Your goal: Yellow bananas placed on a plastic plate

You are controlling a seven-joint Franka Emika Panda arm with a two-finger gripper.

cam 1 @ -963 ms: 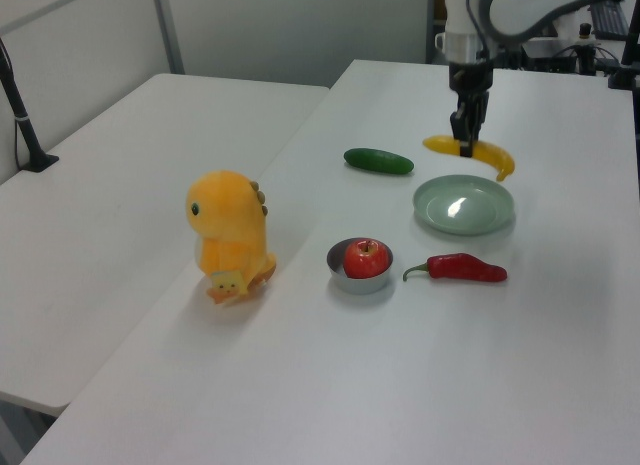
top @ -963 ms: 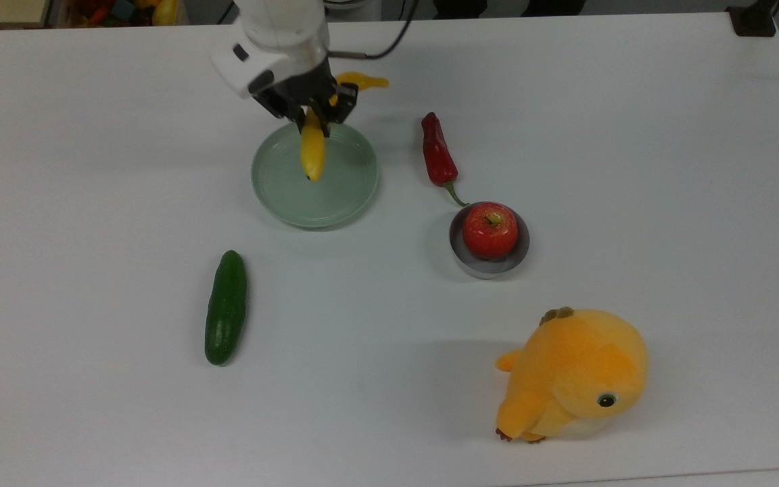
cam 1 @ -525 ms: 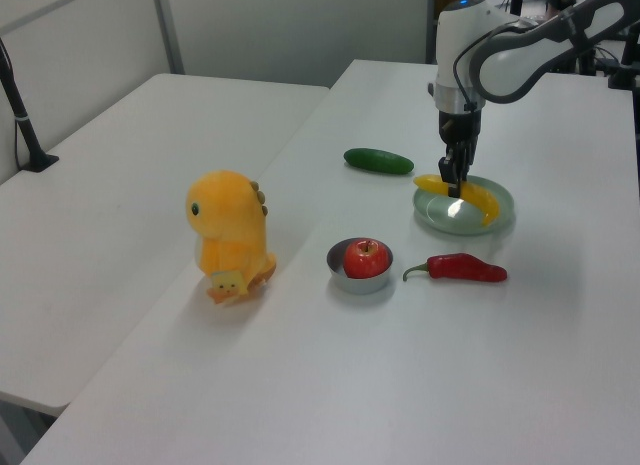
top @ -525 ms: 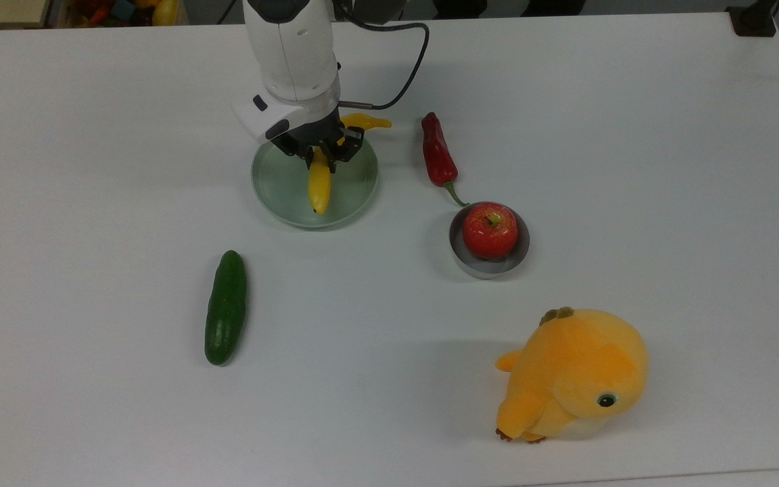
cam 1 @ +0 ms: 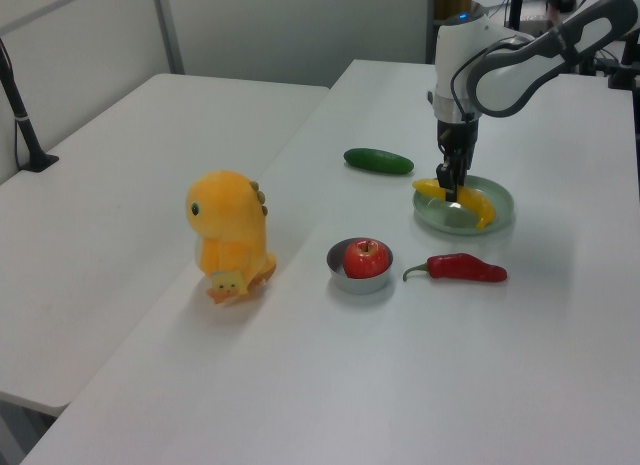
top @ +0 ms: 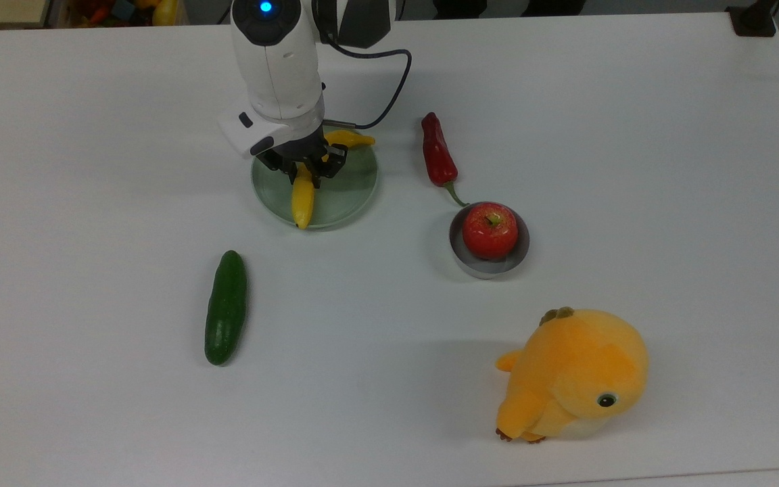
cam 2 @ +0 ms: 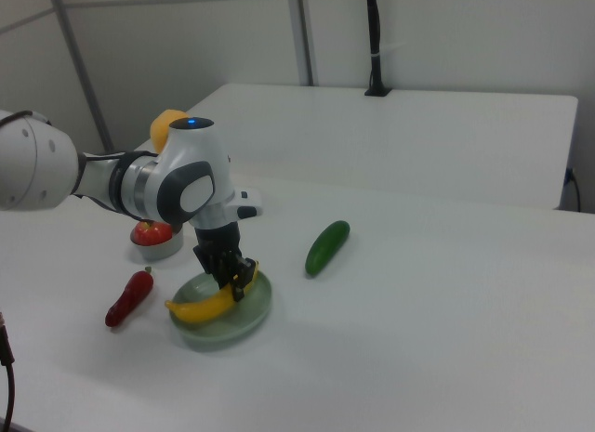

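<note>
Nearest me in the top view sit an orange plush toy (top: 573, 375) and a cucumber (top: 226, 308), both well apart from the work. Beyond them an apple (top: 490, 230) fills a small metal bowl (top: 491, 269), with a red pepper (top: 438, 157) just past it. Farthest back, on the white desk (top: 633, 135), my claw (top: 303, 169) is letting go of the banana (top: 302, 201) around its middle, low over the plate (top: 352, 189). The banana lies across the plate, its ends reaching the rim.

I judge the banana light, stiff and smooth-skinned, so it may slip or pivot; the middle, where I held it, balances best.

The right view shows the banana's full curve and its belly resting in the plate, while the top view has my arm hiding the middle. The left view shows both ends poking out either side of the claw.
</note>
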